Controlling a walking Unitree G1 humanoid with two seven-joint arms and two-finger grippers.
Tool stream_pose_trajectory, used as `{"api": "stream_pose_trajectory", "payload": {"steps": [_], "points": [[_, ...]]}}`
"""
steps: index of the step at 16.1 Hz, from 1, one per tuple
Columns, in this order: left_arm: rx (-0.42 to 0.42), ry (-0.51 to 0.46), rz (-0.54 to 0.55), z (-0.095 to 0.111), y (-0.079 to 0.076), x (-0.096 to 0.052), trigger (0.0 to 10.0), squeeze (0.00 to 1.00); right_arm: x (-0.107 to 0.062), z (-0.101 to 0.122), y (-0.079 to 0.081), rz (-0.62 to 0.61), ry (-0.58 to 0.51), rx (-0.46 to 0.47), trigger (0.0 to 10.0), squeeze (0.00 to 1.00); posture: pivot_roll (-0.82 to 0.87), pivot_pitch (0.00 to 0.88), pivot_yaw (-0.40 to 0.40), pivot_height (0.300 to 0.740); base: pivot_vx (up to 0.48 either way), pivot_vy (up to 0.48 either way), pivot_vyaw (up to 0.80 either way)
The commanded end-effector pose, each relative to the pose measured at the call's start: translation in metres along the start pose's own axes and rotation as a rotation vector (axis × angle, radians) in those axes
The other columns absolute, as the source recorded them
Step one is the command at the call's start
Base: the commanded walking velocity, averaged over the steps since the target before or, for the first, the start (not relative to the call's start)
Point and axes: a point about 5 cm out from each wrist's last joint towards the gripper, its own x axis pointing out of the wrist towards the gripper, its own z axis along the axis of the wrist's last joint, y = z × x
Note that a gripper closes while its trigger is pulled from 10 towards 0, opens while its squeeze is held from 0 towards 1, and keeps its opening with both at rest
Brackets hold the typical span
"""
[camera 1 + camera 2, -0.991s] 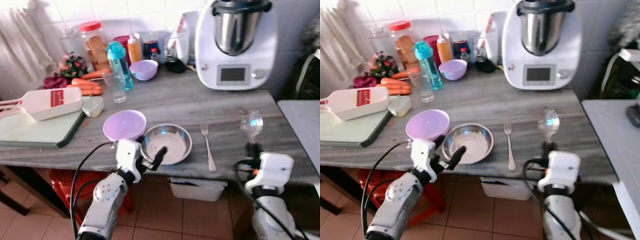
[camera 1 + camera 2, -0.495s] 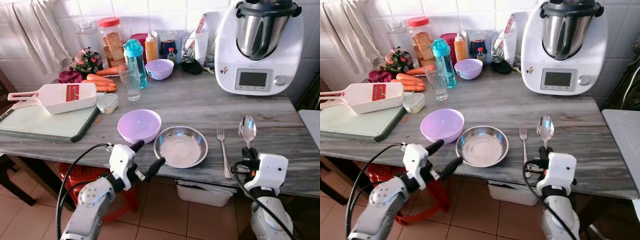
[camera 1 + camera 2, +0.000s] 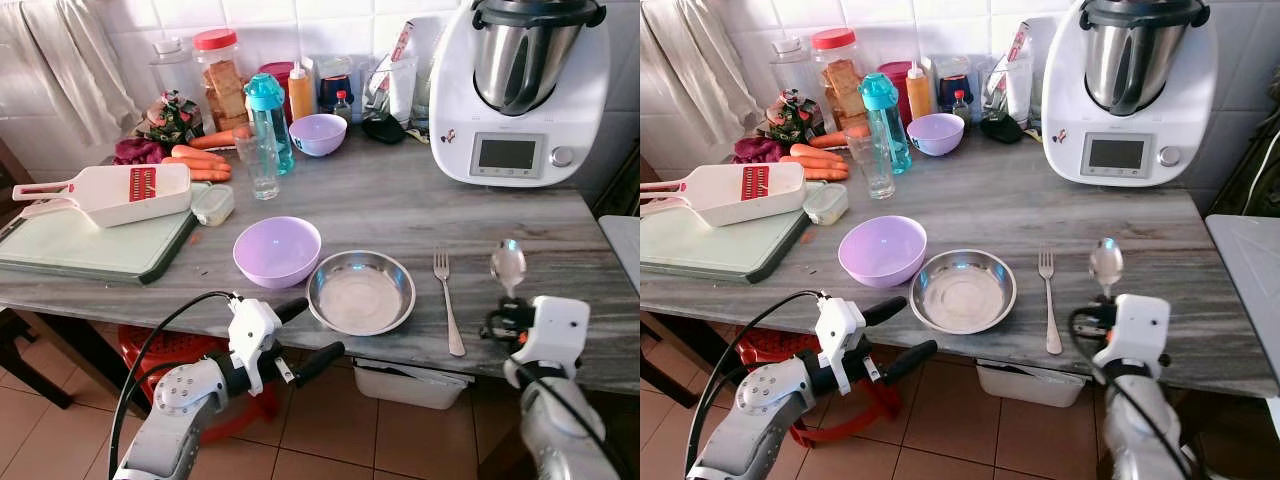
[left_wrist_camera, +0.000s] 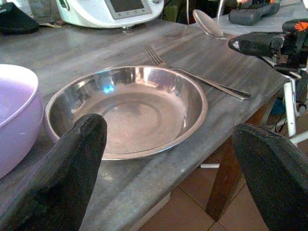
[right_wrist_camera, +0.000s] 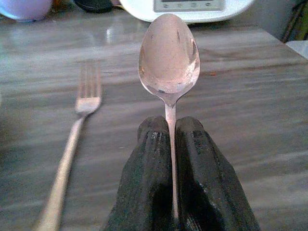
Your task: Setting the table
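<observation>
A steel bowl (image 3: 361, 293) sits near the front edge of the grey table (image 3: 400, 205), with a lilac bowl (image 3: 277, 250) to its left and a fork (image 3: 446, 299) to its right. My right gripper (image 5: 169, 144) is shut on the handle of a steel spoon (image 3: 507, 265), holding it over the table right of the fork, its bowl pointing away from me. My left gripper (image 3: 310, 330) hangs open just in front of the table edge, facing the steel bowl (image 4: 127, 108).
A green cutting board (image 3: 85, 250) with a white grater (image 3: 110, 192) lies at the left. At the back stand a glass (image 3: 262, 165), a blue bottle (image 3: 268, 120), jars, carrots (image 3: 195, 165), a small lilac bowl (image 3: 318, 134) and a white kitchen machine (image 3: 520, 90). A red stool (image 3: 160, 350) stands under the table.
My left gripper has sunk a little lower in front of the table edge. My right gripper has come down with the spoon. The camera has steadied after its earlier swing.
</observation>
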Motion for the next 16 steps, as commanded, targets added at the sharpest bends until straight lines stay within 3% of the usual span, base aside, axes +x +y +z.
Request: {"api": "stream_pose_trajectory", "payload": {"steps": [1, 7, 11, 16], "points": [[0.01, 0.003, -0.018, 0.002, 0.0, -0.002, 10.0, 0.0, 0.004, 0.003, 0.0, 0.015, 0.004, 0.008, 10.0, 0.0, -0.05, 0.0, 0.095, 0.74, 0.0, 0.0, 0.0], [-0.007, 0.004, -0.012, 0.001, -0.002, 0.002, 10.0, 0.0, 0.016, 0.002, 0.003, 0.031, 0.044, 0.039, 10.0, 0.0, -0.05, 0.0, 0.091, 0.74, 0.0, 0.0, 0.0], [-0.005, 0.009, -0.017, 0.0, -0.003, 0.003, 10.0, 0.0, 0.033, -0.002, 0.018, 0.077, 0.099, 0.095, 10.0, 0.0, -0.04, 0.0, 0.095, 0.74, 0.0, 0.0, 0.0], [-0.007, 0.014, -0.023, 0.0, -0.004, 0.004, 10.0, 0.0, 0.038, -0.006, 0.031, 0.114, 0.129, 0.108, 10.0, 0.0, -0.04, 0.0, 0.095, 0.74, 0.0, 0.0, 0.0]]}}
